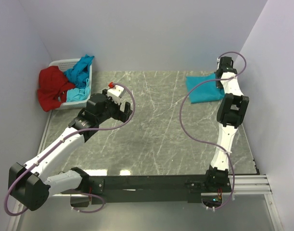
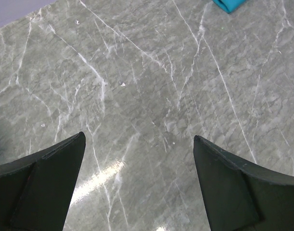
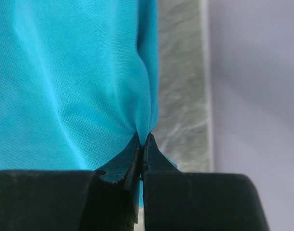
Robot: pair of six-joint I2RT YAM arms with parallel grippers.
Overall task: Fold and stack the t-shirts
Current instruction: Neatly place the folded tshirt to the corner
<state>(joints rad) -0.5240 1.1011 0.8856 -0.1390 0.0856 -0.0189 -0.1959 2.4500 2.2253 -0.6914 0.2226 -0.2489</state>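
Over on the surface [image 1: 151, 125]: grey marble, carrying everything
Basket [image 1: 75, 103]: sitting far-left corner, red t-shirt [image 1: 53, 89] and turquoise t-shirts [image 1: 82, 70] spilling out
Folded turquoise t-shirt [image 1: 202, 89]: lying far right
Right claw [image 3: 142, 140]: clamping on its edge
Left claw [image 2: 138, 136]: hanging wide open, gripping nothing

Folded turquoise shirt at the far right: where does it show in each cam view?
Top external: turquoise shirt at the table's far right, partly under the right arm.
Left wrist: only a corner of the shirt, at the top edge, right of centre.
Right wrist: shirt fills left and centre, its edge pinched in the right hand.
Shared landmark: grey marbled tabletop, in all three.
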